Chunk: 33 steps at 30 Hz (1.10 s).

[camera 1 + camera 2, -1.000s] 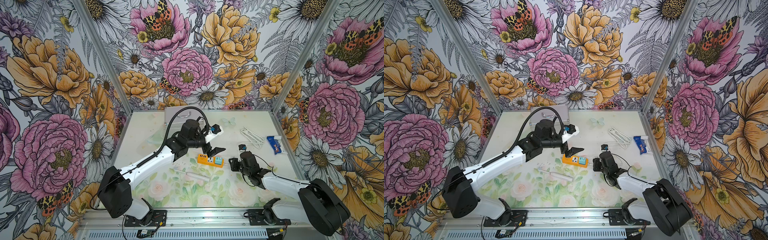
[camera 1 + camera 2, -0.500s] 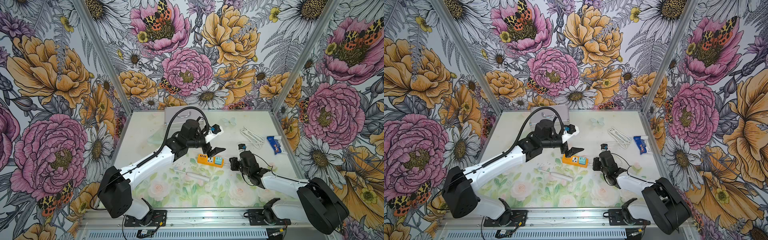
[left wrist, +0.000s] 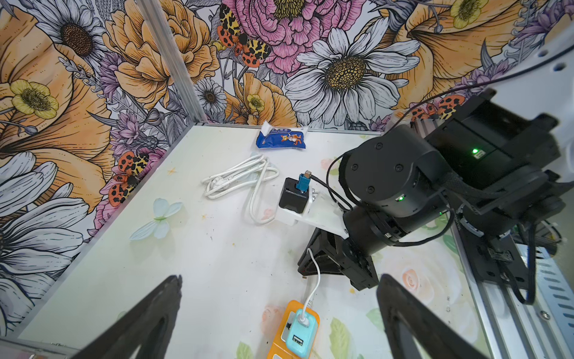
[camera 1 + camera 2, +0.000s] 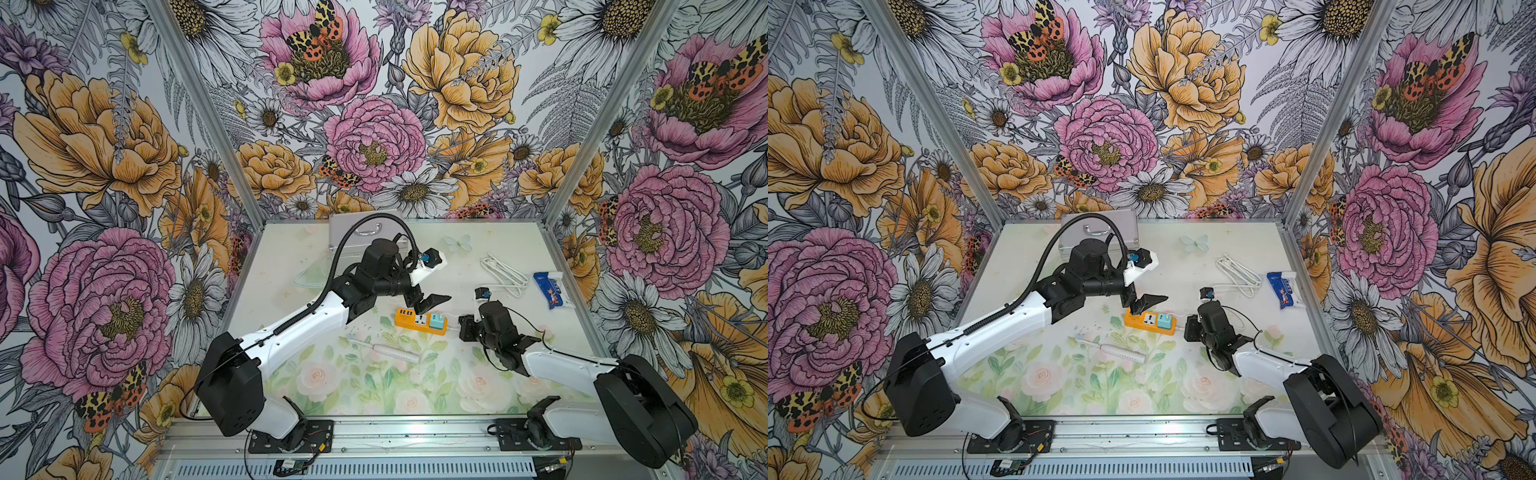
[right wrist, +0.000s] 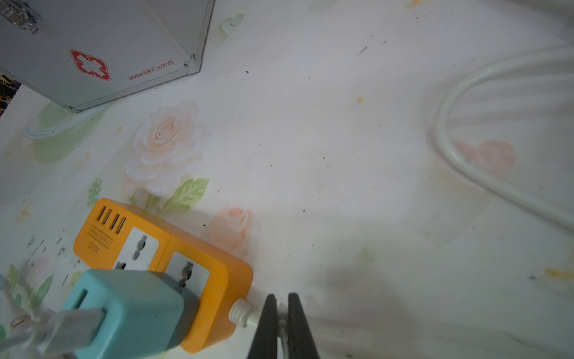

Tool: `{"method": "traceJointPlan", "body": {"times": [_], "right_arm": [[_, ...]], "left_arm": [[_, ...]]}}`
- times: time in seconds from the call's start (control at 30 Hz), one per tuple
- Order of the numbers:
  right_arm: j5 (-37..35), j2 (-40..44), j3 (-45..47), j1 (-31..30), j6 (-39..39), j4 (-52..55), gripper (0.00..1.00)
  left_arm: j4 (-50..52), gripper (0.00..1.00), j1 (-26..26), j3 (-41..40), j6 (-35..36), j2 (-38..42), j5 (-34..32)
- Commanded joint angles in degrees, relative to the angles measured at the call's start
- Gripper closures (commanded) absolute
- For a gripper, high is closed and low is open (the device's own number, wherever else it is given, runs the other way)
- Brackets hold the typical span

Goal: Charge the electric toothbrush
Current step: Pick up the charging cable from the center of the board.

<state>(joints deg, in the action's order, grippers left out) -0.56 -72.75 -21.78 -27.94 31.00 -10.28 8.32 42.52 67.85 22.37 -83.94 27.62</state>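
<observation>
Seemingly, the right end effector (image 5: 282,296) is closed on a half-hidden white cable (image 3: 319,276); the left end effector (image 3: 279,278) gapes open.

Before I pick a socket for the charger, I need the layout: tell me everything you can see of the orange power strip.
The orange power strip is a rounded, plastic-looking bar lying flat on the table. One end carries four USB slots, then two white sockets; a teal adapter sits plugged in toward the cord end. A ribbed white cord leaves that end, and the right tool is shut on it just beside the strip.
</observation>
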Motion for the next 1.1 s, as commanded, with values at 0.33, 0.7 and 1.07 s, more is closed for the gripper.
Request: {"method": "traceJointPlan", "body": {"times": [0.33, 0.7, 1.07], "right_arm": [[6.76, 8.89, -11.08, -0.36, -1.88, 22.66, 1.00], [7.32, 4.68, -15.37, 0.12, 0.48, 27.42, 1.00], [8.31, 5.20, -15.67, 2.34, -0.42, 27.28, 1.00]], "left_arm": [[15.58, 0.01, 1.37, 1.81, 12.43, 1.72, -6.13], [34.49, 0.01, 8.02, 2.54, 27.42, -0.49, -21.85], [38.79, 0.04, 15.20, 1.45, 29.59, -8.99, -31.21]]}}
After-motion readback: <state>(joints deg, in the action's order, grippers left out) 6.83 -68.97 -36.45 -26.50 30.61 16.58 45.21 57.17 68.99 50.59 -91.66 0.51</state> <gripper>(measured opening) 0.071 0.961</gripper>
